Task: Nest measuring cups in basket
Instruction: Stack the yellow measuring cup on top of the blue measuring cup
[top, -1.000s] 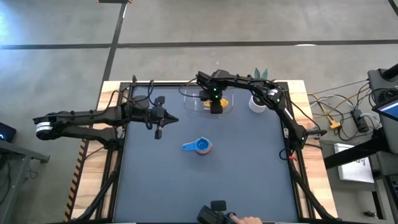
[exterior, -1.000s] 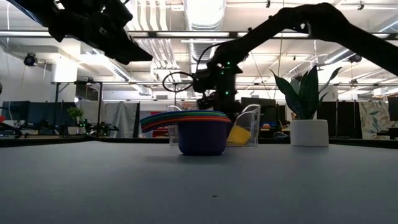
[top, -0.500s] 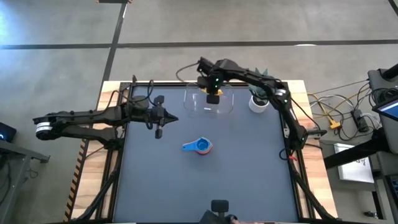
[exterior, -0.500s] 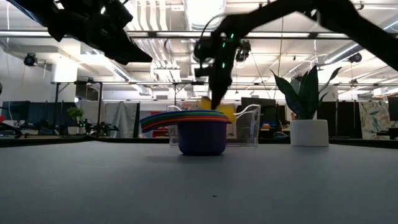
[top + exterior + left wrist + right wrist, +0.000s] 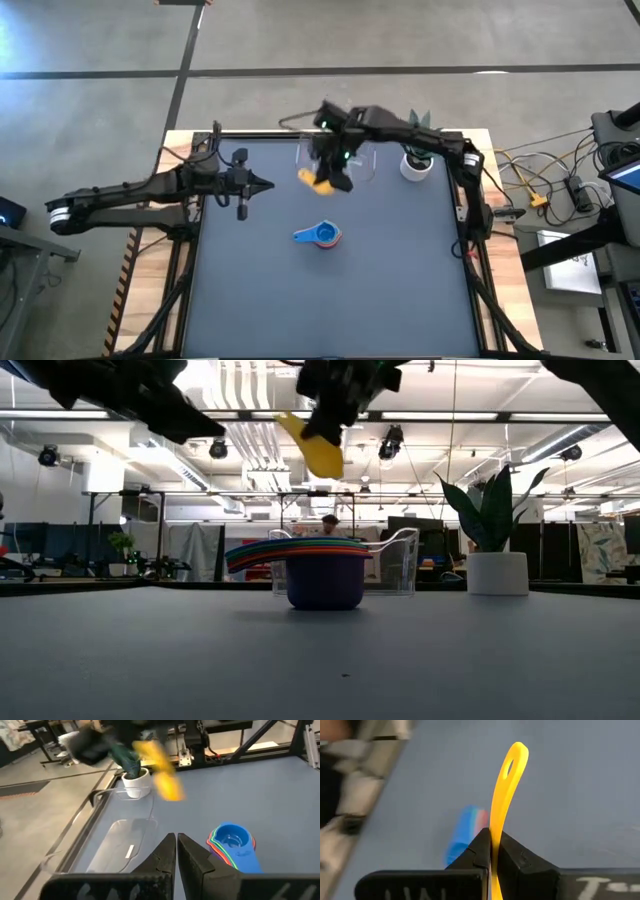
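Your yellow cup (image 5: 321,179) is in the air, pinched by its handle in the right gripper (image 5: 335,170), whose fingers are closed tight on it, just off the basket (image 5: 362,165) and above the table. The nested stack (image 5: 322,236) sits mid-table, not in the basket. You likely want the yellow cup seated in that stack next; line it up level before releasing. Your left gripper (image 5: 262,184) waits closed and empty, off to the stack's left.

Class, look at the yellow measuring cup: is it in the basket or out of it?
Out. The right gripper holds the yellow measuring cup in the air, above the table and clear of the empty basket.
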